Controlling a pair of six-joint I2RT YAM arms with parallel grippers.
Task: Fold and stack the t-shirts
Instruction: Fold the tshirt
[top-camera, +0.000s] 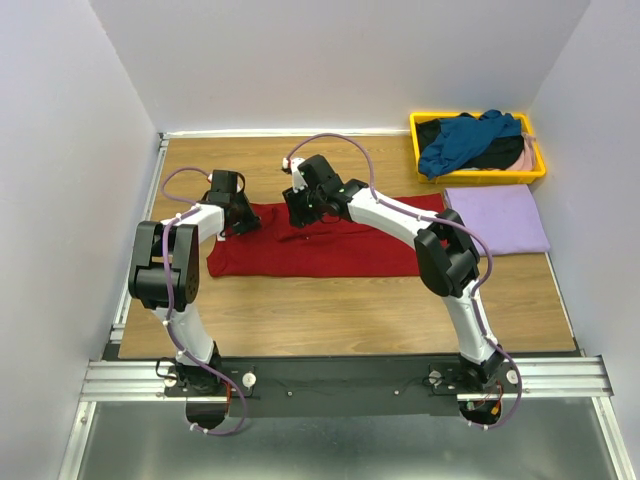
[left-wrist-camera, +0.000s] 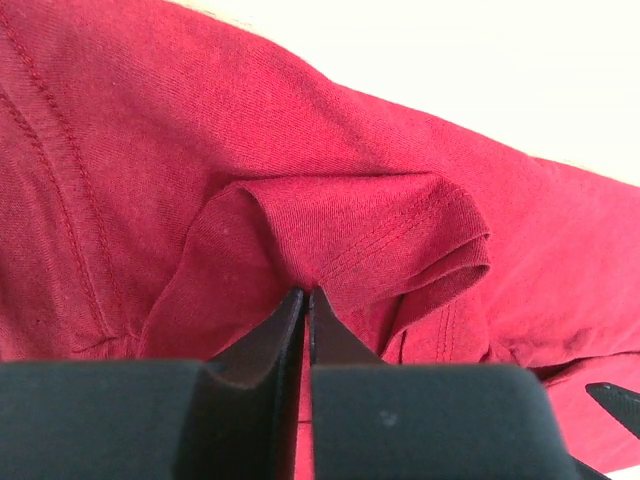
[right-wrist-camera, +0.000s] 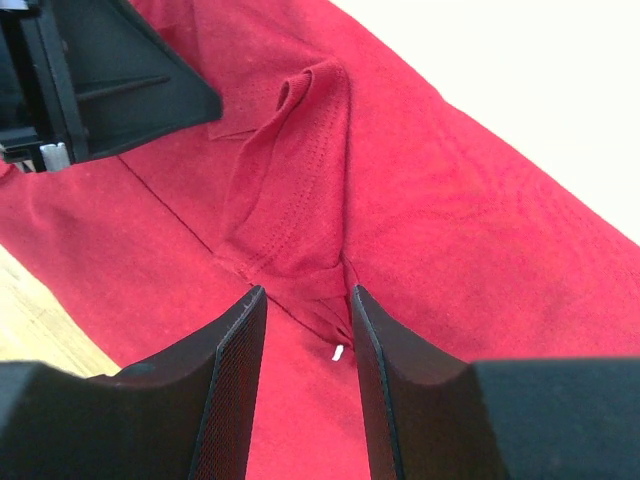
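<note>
the dark red t-shirt (top-camera: 330, 255) lies spread across the wooden surface (top-camera: 350, 310). it is soft, light and limp, so it will likely sag and crease wherever it is lifted; hems and sleeve edges look the surest hold. the left fingers (left-wrist-camera: 265, 345) are clenched on a tented pinch of its cloth. the right fingers (right-wrist-camera: 235, 370) stand apart astride a raised ridge by the sleeve; whether they press it i cannot tell. both arms reach forward, wrists angled down over the shirt's left half.
</note>
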